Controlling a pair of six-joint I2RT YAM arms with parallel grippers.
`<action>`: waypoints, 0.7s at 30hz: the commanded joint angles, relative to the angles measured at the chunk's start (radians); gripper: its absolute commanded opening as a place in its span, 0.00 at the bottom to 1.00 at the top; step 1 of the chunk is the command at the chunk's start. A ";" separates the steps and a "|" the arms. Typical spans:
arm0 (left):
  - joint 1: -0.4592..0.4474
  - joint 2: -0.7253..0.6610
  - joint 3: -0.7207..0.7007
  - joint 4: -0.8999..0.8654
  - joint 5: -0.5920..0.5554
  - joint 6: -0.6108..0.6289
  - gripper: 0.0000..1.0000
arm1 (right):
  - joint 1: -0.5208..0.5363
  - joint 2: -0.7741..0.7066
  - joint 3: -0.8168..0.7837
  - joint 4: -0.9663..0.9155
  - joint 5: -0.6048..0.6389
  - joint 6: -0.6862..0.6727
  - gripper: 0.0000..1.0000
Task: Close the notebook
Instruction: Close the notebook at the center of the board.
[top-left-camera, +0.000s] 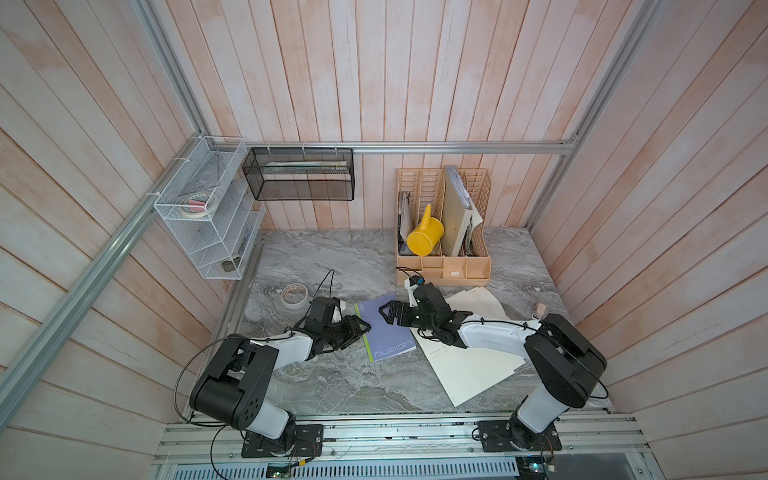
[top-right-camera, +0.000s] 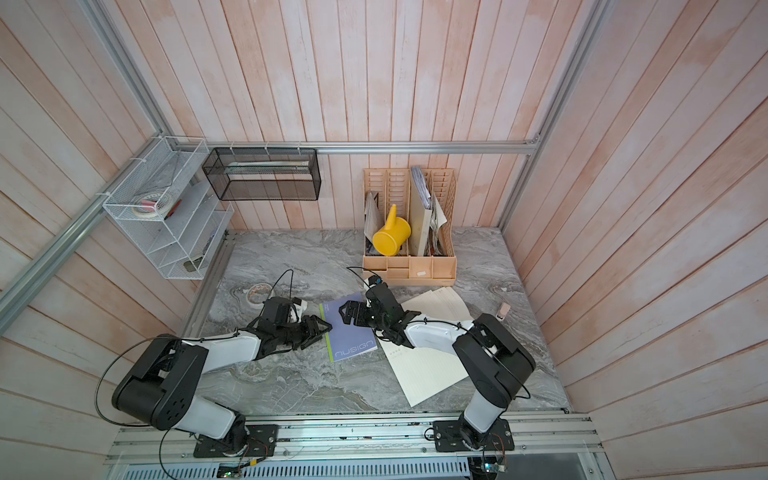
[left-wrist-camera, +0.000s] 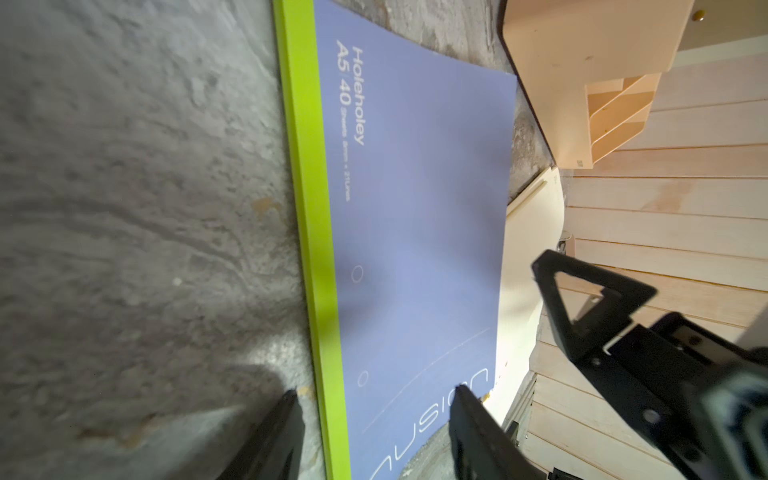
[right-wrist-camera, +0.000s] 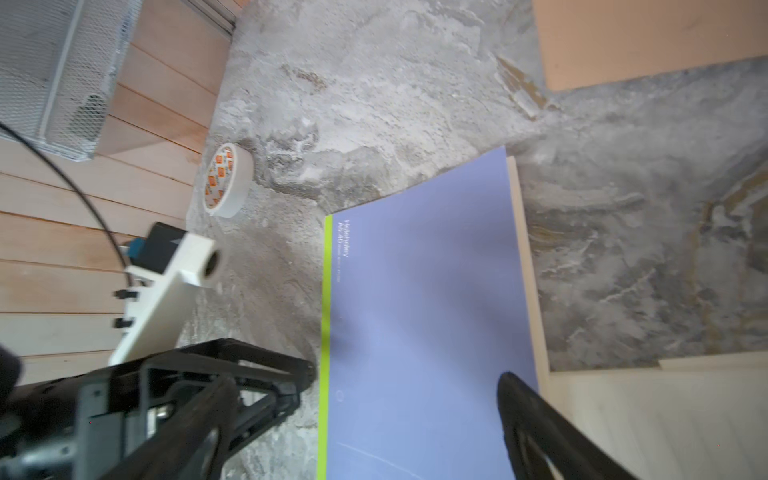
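The notebook (top-left-camera: 388, 334) (top-right-camera: 351, 332) lies on the marble table with its purple cover (left-wrist-camera: 415, 208) (right-wrist-camera: 424, 299) down over the pages and its green spine toward the left arm. The cover bows up slightly, and a cream page edge shows along its far side. My left gripper (top-left-camera: 360, 331) (top-right-camera: 322, 330) (left-wrist-camera: 374, 390) is open at the spine edge, one finger over the table and one over the cover. My right gripper (top-left-camera: 386, 314) (top-right-camera: 345, 312) (right-wrist-camera: 365, 378) hangs open just above the cover's far half. Neither holds anything.
Loose lined sheets (top-left-camera: 469, 365) lie under the right arm. A peach desk organizer (top-left-camera: 442, 266) with a yellow watering can (top-left-camera: 424, 237) stands behind. A tape roll (top-left-camera: 294, 294) (right-wrist-camera: 226, 180) sits left of the notebook, a small eraser (top-left-camera: 540, 309) far right. Wire racks (top-left-camera: 208, 216) hang on the left wall.
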 joint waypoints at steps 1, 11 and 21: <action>0.008 -0.017 0.015 -0.082 -0.038 0.034 0.59 | -0.020 0.034 -0.006 0.016 -0.039 -0.025 0.98; 0.033 0.025 0.009 -0.059 -0.016 0.015 0.59 | -0.028 0.079 -0.016 0.055 -0.092 -0.013 0.98; 0.042 0.058 0.008 -0.065 -0.024 0.009 0.59 | -0.030 -0.005 -0.012 0.012 -0.043 -0.041 0.98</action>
